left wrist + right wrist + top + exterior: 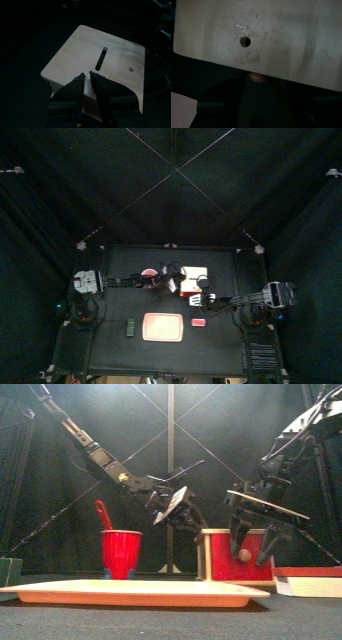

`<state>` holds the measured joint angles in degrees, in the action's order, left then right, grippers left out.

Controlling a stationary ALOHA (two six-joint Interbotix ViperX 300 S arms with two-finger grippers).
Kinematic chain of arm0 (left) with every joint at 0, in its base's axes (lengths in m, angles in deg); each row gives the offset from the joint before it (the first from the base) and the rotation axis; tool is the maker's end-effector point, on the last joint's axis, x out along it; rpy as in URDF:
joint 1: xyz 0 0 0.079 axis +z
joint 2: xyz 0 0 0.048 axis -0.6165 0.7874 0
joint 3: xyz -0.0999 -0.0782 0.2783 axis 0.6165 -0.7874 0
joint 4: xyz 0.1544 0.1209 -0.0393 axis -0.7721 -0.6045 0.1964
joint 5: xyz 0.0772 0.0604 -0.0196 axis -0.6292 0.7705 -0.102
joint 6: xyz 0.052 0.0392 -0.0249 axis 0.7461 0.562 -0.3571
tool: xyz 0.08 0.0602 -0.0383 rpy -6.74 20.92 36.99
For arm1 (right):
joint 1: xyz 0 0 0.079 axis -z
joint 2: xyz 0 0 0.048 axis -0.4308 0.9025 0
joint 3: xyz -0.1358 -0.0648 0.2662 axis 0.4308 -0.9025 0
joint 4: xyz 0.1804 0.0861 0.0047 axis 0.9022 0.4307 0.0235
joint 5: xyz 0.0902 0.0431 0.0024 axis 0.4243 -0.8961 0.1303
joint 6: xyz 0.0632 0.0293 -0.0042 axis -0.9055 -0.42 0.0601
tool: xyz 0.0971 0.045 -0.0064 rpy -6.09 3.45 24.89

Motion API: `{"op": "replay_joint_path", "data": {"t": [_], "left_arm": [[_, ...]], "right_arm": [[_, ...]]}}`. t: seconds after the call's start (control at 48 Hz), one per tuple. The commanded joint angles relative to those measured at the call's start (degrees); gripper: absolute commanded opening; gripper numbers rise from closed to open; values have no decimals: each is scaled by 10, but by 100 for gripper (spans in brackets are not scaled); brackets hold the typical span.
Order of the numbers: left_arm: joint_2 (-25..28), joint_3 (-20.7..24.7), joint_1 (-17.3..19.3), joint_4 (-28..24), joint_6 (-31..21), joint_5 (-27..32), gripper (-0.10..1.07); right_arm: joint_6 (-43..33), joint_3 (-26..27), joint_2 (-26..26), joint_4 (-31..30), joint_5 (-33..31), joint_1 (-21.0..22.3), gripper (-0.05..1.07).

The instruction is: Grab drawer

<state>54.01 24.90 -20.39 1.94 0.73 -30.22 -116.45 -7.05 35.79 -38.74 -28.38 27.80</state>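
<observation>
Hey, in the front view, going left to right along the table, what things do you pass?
Red cup with a red stick in it, then the drawer, then the flat white and red block at the right edge.

The top camera hangs high overhead, looking down at a slant; the table sits small toward six o'clock. The front camera sits at table height, facing level across a pink tray, near and large. The left wrist camera looks down along its jaws onto a pale slotted panel. The right wrist camera faces the same pale panel very close.
</observation>
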Motion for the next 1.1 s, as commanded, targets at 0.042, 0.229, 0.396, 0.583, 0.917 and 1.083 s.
{"op": "replay_joint_path", "data": {"t": [0.042, 0.229, 0.396, 0.583, 0.917, 1.083], "left_arm": [[-5, 11, 2, 0, -1, -2, 61], [-5, 11, 1, 0, -3, -1, 61], [-5, 11, 0, 0, -3, -2, 61], [-5, 11, -1, 0, -2, -1, 61], [-5, 11, -1, 0, -2, -2, 61], [-5, 11, -1, 0, -2, -2, 61]], "right_arm": [[-4, 15, -4, 4, 1, 7, 87], [-5, 33, 2, 34, -1, 13, 84], [-4, 45, 2, 81, -8, 19, 83], [-6, 46, 8, 100, -34, 22, 83], [-5, 59, 27, 96, -33, 36, 76], [-5, 62, 33, 96, -33, 40, 67]]}}
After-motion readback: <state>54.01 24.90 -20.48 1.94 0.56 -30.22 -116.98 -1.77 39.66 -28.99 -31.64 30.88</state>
